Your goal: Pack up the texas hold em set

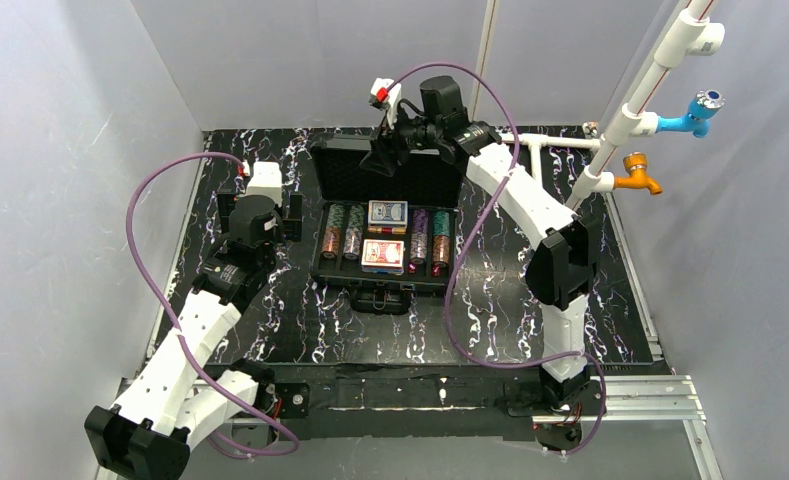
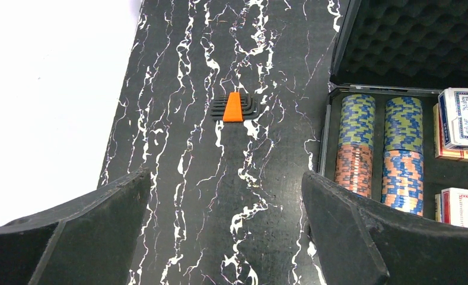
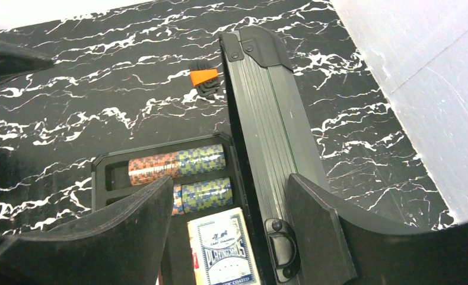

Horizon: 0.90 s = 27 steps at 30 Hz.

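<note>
Pincers both apart: right pincer (image 3: 231, 180) straddles raised case lid (image 3: 267, 130); left pincer (image 2: 225, 173) hovers over table (image 2: 178, 59).

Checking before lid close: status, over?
Left gripper open over table left of case. Right gripper open, straddling upright lid edge. Chips, decks in; lid not shut. Hex keys on table, clear of case.
</note>
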{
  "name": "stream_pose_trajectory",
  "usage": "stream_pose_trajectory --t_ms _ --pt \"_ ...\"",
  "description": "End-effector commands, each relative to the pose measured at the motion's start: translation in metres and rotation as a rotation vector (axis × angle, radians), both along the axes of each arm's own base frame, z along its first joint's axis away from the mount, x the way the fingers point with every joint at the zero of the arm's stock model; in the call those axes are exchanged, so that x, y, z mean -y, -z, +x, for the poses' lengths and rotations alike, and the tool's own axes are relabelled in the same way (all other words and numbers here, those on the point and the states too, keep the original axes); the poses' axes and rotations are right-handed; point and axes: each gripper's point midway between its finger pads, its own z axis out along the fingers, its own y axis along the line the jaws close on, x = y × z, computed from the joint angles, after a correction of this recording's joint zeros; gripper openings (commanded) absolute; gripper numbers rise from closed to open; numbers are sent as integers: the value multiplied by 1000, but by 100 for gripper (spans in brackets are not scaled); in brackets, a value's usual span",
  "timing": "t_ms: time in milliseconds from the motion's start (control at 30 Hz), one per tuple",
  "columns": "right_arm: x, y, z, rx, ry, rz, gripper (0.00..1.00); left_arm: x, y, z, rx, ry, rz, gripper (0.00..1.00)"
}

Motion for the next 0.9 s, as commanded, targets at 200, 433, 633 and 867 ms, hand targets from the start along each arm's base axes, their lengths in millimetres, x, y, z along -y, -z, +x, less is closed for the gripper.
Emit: stream_pose_trajectory --t_ms 200,433,633,867 --pt "15 63 -69 -248 -41 -196 77 -10 -12 -4 48 -50 2 98" --pt "17 47 -110 -278 -116 -186 78 -11 -13 -5 54 -54 0 98" --pt "15 -1 -132 -199 -151 -76 79 -12 -14 -7 56 -60 2 98" --pt "13 -21 -129 -148 -114 10 81 -11 -12 -6 51 -56 1 98"
